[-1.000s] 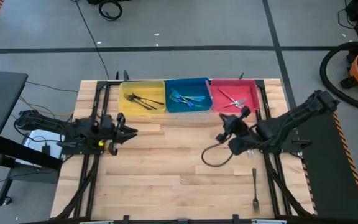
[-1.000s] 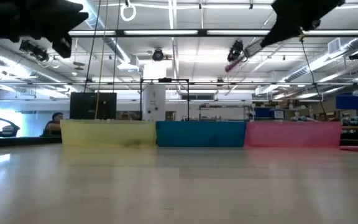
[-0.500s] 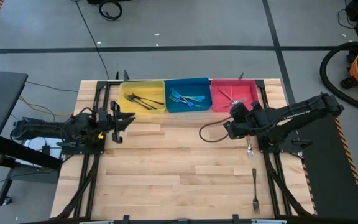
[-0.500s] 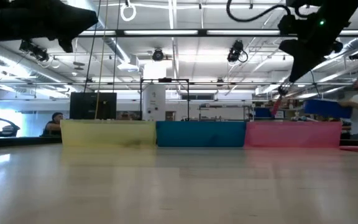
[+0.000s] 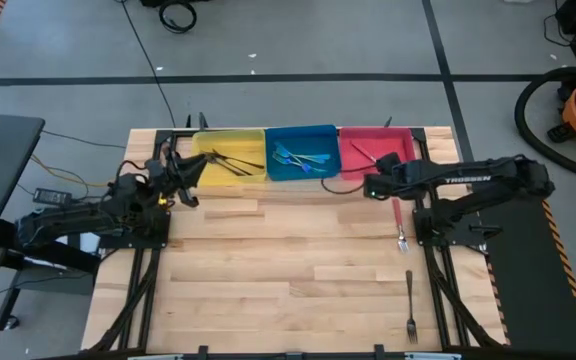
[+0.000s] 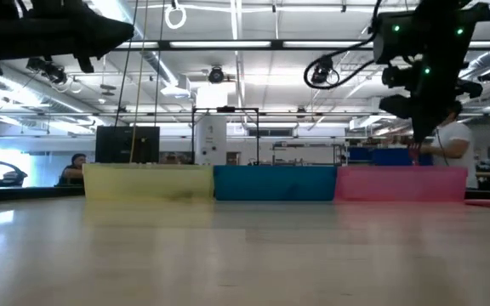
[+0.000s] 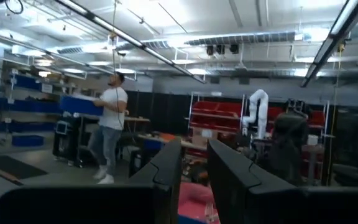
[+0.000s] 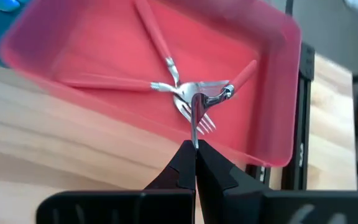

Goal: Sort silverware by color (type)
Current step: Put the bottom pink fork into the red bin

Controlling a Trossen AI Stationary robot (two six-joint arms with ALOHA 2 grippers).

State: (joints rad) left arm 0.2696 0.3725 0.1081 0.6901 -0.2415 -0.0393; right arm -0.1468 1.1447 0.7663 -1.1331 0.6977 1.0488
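My right gripper (image 8: 195, 148) is shut on a red-handled fork (image 8: 196, 118) and hovers over the near wall of the red bin (image 5: 408, 140). That bin holds a few red forks (image 8: 166, 62). Blue forks (image 5: 303, 158) lie in the blue bin (image 5: 301, 128) and dark forks (image 5: 230, 160) in the yellow bin (image 5: 200, 172). A red fork (image 5: 398, 220) and a dark fork (image 5: 409, 300) lie flat on the table at the right. My left gripper (image 7: 194, 155) stands by the yellow bin's near left corner, tipped upward, its fingers slightly open around nothing. My right gripper pinches the fork between its two fingertips, and the fork's silver part (image 8: 197, 109) sticks out past them. The fingers slant down from the near side toward the far edge. The fork is lifted clear above the red bin, and a red bit (image 6: 413, 154) shows below the fingers.
The three bins stand in a row along the table's far edge. A black cable (image 5: 343, 183) loops from the right arm near the blue bin. Bare wood stretches across the middle and near part of the table (image 5: 288, 280). A person (image 6: 453, 140) stands in the room behind.
My right gripper has swung toward the red bin with the red fork, dropping lower and tipping its fingers downward. My left gripper has swung from pointing at the table's middle toward the far edge beside the yellow bin, tipping upward.
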